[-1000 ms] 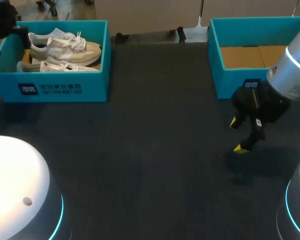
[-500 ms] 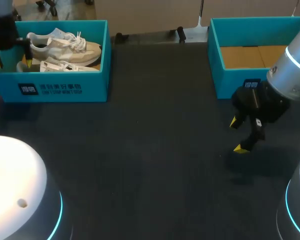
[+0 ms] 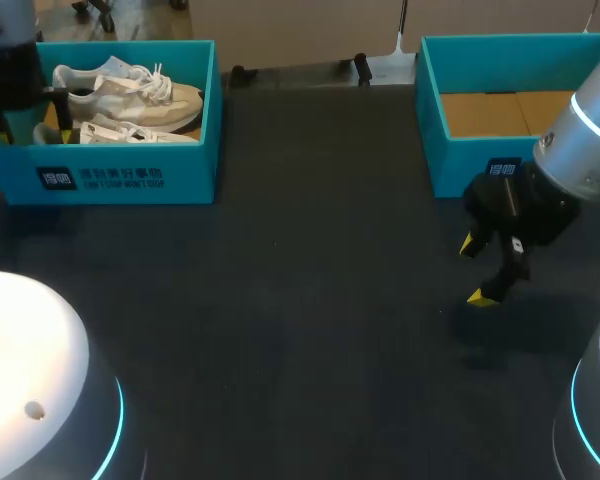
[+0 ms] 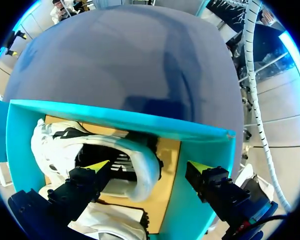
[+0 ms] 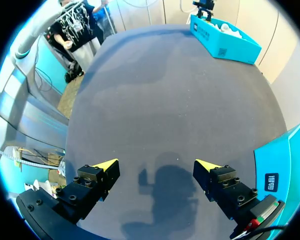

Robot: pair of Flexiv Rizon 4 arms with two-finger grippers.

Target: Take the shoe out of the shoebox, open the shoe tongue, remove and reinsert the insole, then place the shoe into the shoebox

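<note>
Two white shoes lie in the teal shoebox (image 3: 130, 178) at the back left: one (image 3: 130, 95) by the far wall, one (image 3: 130, 133) by the near wall. My left gripper (image 3: 32, 125) hangs open over the box's left end. In the left wrist view the left gripper (image 4: 149, 166) has the heel of a shoe (image 4: 50, 145) between its spread fingers without touching it, and one finger stands over the box's end wall (image 4: 190, 200). My right gripper (image 3: 477, 270) is open well above the bare table, empty, as the right wrist view (image 5: 155, 167) confirms.
A second teal shoebox (image 3: 480, 150) stands at the back right, showing only its cardboard floor; its corner (image 5: 285, 165) is beside my right gripper. White rounded robot bases fill the front left (image 3: 30, 370) and front right (image 3: 595, 400) corners. Dark table lies between the boxes.
My left gripper has moved down over the left end of the shoebox, toward the shoes' heels. The right arm has not moved.
</note>
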